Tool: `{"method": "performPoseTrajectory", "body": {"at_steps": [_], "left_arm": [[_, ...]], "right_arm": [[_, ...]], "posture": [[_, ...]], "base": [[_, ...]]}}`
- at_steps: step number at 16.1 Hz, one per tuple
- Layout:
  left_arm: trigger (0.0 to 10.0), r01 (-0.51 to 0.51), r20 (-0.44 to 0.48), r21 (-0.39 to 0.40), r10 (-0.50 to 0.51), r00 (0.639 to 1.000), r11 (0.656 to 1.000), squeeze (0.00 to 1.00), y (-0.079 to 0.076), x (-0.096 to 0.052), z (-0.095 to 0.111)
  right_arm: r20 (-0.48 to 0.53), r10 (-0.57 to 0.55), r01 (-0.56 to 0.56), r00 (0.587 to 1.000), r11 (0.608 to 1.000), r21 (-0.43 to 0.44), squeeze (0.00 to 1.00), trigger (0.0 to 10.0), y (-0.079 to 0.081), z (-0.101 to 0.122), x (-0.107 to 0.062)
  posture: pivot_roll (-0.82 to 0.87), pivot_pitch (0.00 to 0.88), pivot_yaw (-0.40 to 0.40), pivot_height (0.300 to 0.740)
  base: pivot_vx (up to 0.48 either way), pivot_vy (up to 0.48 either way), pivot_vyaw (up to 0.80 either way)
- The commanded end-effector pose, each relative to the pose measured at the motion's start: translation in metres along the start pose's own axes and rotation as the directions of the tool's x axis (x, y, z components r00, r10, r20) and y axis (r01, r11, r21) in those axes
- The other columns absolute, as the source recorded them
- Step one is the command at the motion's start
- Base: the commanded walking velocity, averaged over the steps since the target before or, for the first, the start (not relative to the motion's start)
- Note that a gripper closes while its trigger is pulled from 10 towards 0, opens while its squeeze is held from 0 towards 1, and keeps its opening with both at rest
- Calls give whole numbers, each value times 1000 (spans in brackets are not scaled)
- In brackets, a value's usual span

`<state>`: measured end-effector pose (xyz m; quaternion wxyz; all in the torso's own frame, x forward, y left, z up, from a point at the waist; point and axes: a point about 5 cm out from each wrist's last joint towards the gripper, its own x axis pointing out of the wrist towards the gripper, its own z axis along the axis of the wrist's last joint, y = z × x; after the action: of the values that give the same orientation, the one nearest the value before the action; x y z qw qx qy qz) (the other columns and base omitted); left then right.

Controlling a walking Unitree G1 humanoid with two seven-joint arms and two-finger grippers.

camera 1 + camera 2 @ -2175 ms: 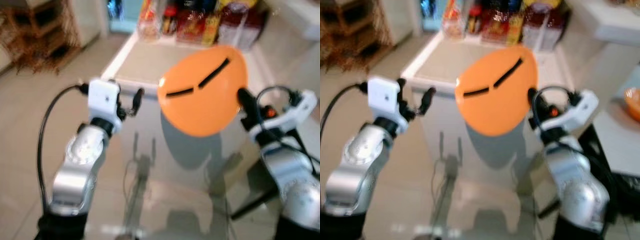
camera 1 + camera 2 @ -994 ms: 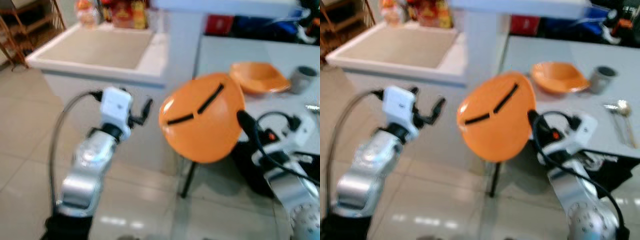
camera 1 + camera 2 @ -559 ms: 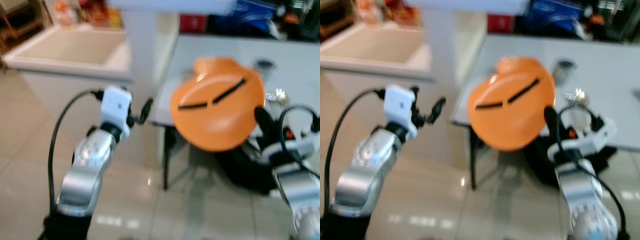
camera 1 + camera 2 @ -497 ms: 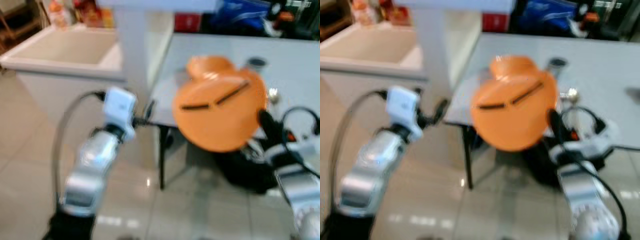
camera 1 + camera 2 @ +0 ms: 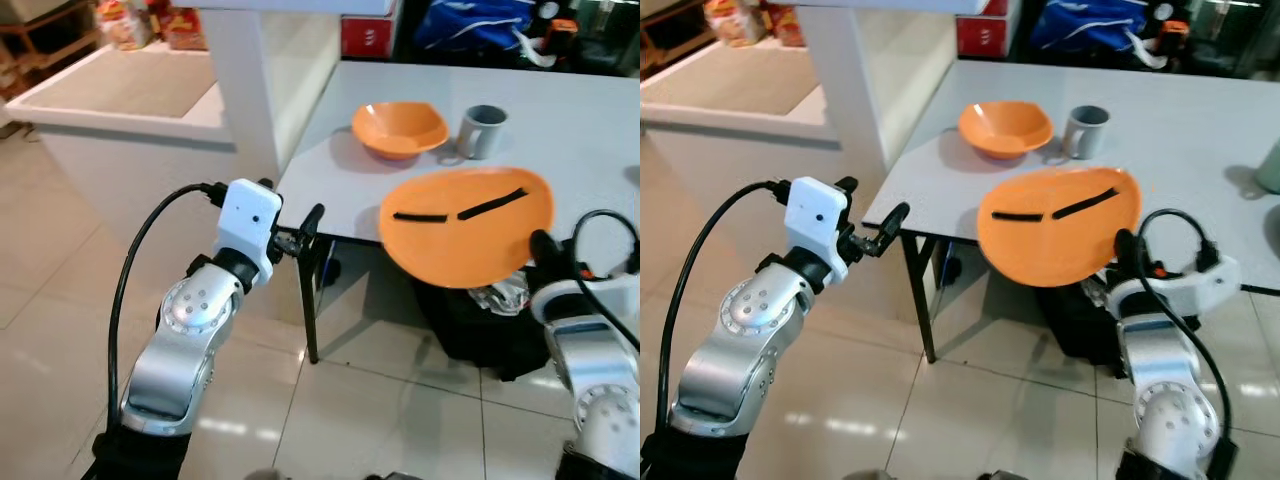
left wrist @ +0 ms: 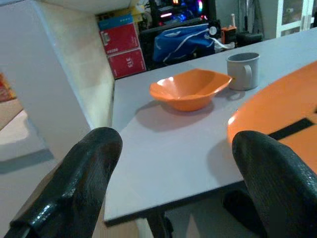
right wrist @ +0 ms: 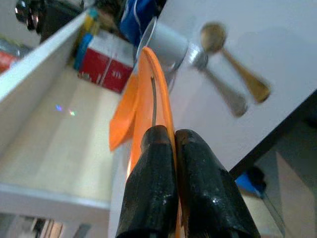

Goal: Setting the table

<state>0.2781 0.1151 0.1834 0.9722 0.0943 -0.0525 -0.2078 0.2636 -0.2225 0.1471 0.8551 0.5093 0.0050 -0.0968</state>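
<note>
From the head camera, no writing can be read; the red boxes at 12 o'clock carry white marks too small to make out. The right gripper sits at 4 o'clock, its arm raised and bent, its fingers pinched on the near rim of an orange plate held tilted at the near edge of the grey table. The plate is round and glossy, with two thin dark strips across its face. The left gripper is at 9 o'clock, its silver arm bent upward and reaching toward the table's near corner, fingers spread and holding nothing. On the table beyond the plate stand an orange bowl and, just beside it, a grey mug. In the left wrist view, the two fingers stand wide apart, with the bowl, mug and plate edge between them and a blue bag behind. In the right wrist view, both fingers clamp the plate's thin rim edge-on; a gold spoon and a silver spoon lie on the table.
</note>
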Motion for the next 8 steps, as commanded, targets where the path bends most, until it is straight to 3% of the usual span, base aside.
{"method": "performPoseTrajectory", "body": {"at_steps": [1, 8], "left_arm": [[10000, -5, -1, 9, 5, 1000, 1000, 0, 0, -2, 1], [10000, 0, -7, 2, 0, 1000, 1000, 0, 0, -6, 0]], "right_arm": [[-7, 57, -57, 998, 998, 4, 0, 10000, 14, -2, 3], [-60, 28, -27, 998, 1000, 11, 0, 10000, 12, -11, 9]], "posture": [[15, 46, 1, 740], [23, 53, -19, 740]], "base": [[0, 0, 0], [297, 0, 0]]}}
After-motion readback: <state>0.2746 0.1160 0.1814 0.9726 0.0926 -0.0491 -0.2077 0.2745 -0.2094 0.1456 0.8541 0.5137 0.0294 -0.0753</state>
